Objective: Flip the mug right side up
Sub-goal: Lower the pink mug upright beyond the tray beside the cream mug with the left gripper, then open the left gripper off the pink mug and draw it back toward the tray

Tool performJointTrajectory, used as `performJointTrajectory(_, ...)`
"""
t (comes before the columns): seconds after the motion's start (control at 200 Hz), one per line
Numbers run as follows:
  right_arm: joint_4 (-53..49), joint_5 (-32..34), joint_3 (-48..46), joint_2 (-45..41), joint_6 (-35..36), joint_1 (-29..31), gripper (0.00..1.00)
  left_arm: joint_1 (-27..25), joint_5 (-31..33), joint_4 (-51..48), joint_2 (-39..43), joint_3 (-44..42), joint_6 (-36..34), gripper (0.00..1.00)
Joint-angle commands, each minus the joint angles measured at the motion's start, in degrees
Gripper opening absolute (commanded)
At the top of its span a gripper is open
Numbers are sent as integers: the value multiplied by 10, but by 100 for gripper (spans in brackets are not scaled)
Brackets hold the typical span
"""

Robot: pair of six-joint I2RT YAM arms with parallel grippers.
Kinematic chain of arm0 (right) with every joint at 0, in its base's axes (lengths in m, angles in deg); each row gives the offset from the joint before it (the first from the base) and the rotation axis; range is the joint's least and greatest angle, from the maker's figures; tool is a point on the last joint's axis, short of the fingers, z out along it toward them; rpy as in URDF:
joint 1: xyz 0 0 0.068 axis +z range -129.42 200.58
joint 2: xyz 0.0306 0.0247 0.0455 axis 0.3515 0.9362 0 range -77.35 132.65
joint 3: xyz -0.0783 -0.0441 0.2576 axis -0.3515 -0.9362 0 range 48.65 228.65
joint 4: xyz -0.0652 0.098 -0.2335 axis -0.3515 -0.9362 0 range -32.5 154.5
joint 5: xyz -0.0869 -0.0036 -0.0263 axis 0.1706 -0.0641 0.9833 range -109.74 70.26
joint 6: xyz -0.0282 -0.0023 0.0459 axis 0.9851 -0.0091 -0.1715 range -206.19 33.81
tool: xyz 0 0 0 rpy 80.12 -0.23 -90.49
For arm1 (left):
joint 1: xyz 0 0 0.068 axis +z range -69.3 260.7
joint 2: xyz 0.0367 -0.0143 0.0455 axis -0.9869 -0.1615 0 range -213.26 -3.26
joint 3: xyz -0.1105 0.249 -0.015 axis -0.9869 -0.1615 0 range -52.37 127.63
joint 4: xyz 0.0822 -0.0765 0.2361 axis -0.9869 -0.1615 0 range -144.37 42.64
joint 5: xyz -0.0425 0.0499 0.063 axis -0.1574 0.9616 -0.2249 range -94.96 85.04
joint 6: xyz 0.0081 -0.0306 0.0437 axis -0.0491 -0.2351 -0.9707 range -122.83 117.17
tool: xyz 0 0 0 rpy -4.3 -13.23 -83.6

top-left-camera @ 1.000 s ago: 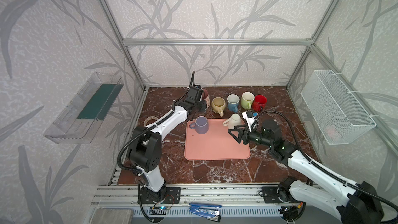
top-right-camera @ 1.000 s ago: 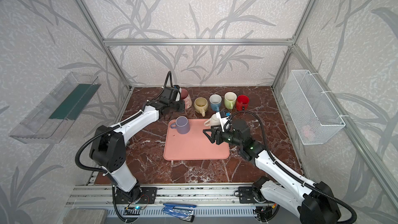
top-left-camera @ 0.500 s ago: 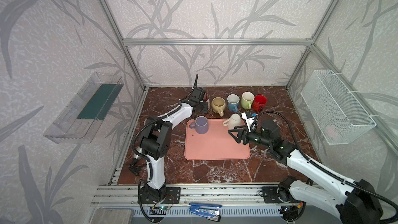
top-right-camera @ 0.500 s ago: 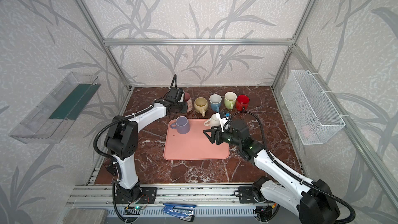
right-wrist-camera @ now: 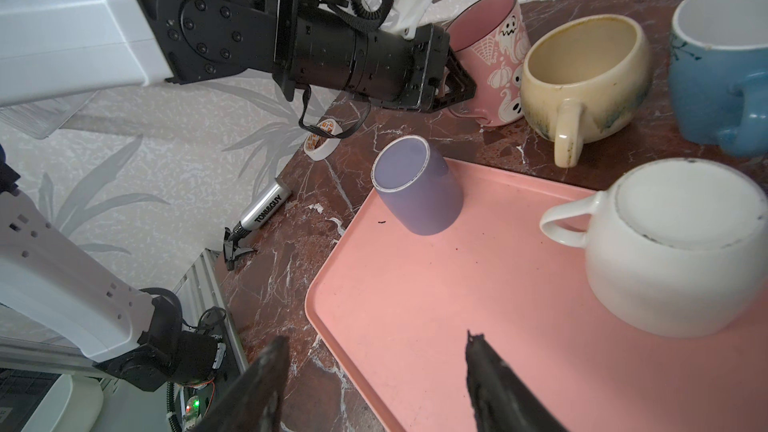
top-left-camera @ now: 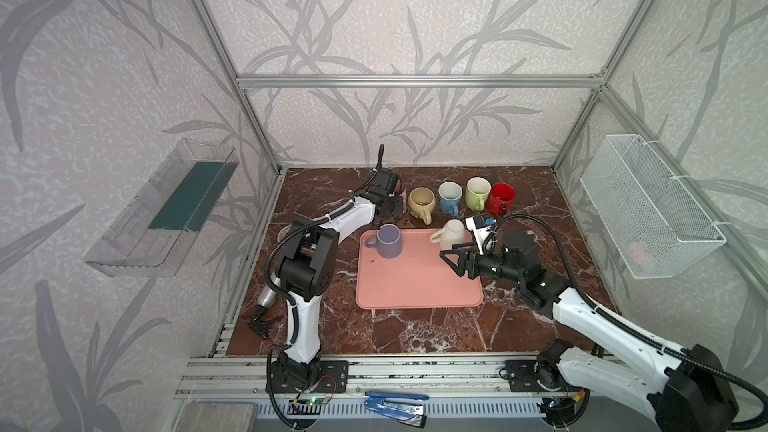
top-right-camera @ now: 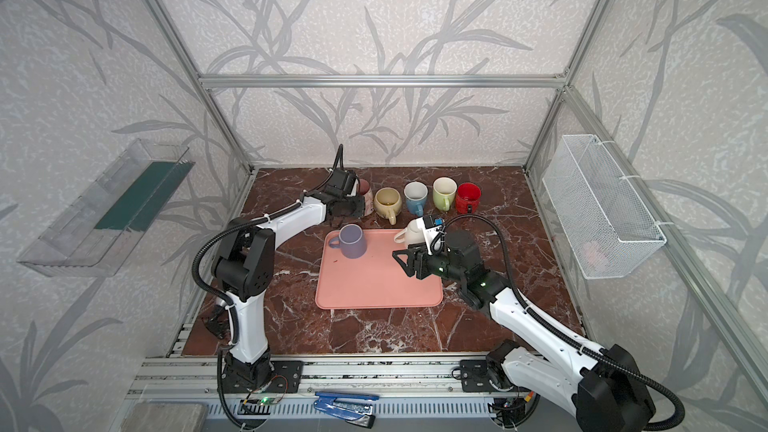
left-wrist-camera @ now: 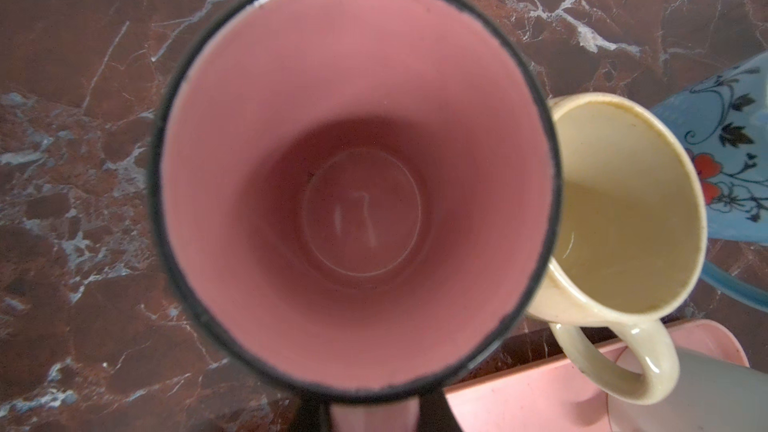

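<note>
Left arm's elbow has lifted and drawn in toward the tray (top-left-camera: pixel 415 289) over the last second, while the left tool (top-left-camera: pixel 394 206) stayed at the left end of the mug row; the right arm has not shifted. Left tool is clamped on the pink mug (left-wrist-camera: pixel 361 151), which sits mouth up with its pink handle pinched between the fingers. Whether its base is flat on the counter (top-left-camera: pixel 415 334) cannot be told. The pink mug's rim is touching or just beside the cream mug (left-wrist-camera: pixel 623 209). Right tool (right-wrist-camera: pixel 376 336) hovers over the tray with its jaws apart and nothing between them. Purple mug (right-wrist-camera: pixel 419 197) and white mug (right-wrist-camera: pixel 673 259) are still base up on the tray. Risks, as judged: letting go before the pink mug is seated could tip it into the cream mug. A sideways withdrawal could drag either one. A low retreat path passes the purple mug and could knock it.
</note>
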Motion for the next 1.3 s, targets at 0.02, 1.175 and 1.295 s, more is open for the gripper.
performJointTrajectory(0.02,-5,9,2,-1,13,-2,67,0,-4,53,2,32,4,0)
performJointTrajectory(1.175,-141,68,73,-5,45,32,67,0,51,69,218,-169,68,36)
performJointTrajectory(1.295,-151,87,75,-9,45,58,67,14,49,70,230,-204,105,25)
